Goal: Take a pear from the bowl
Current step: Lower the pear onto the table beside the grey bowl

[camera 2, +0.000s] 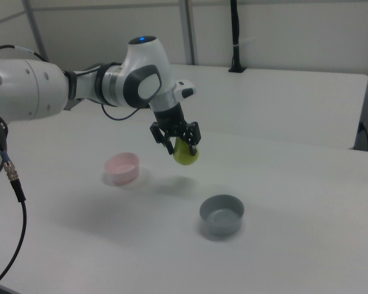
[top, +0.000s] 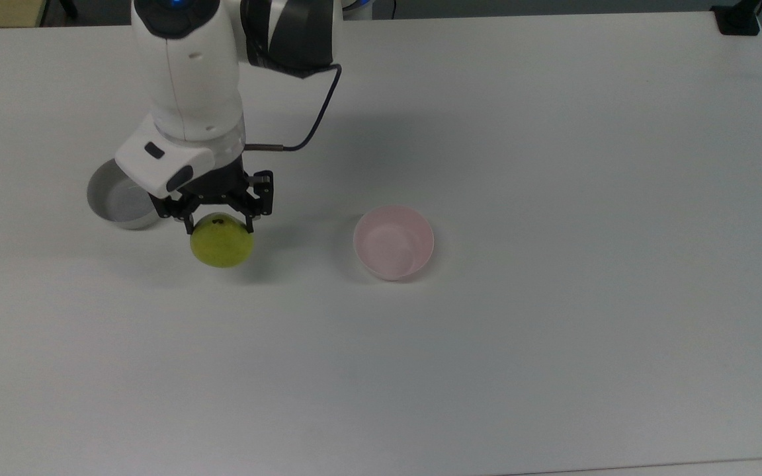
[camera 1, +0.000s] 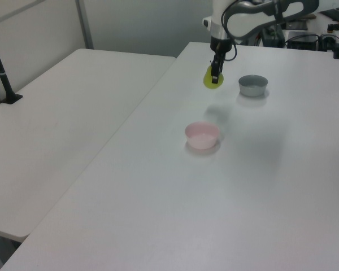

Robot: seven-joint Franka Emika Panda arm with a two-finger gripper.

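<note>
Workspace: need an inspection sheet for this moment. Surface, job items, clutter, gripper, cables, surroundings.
Surface: white table, bare apart from two bowls.
Pear: yellow-green pear held off the table, its shadow below it in the right view; it hangs between the two bowls in the top view.
Pink bowl: pink bowl upright, nothing in it.
Clutter: grey bowl upright, nothing in it, partly behind the arm in the top view.
Gripper: gripper shut on the pear's top, pointing down.
Cables: dark cable loops from the wrist up the arm; another hangs at the right view's left edge.
Surroundings: second white table alongside, a black pole clamped to it.
</note>
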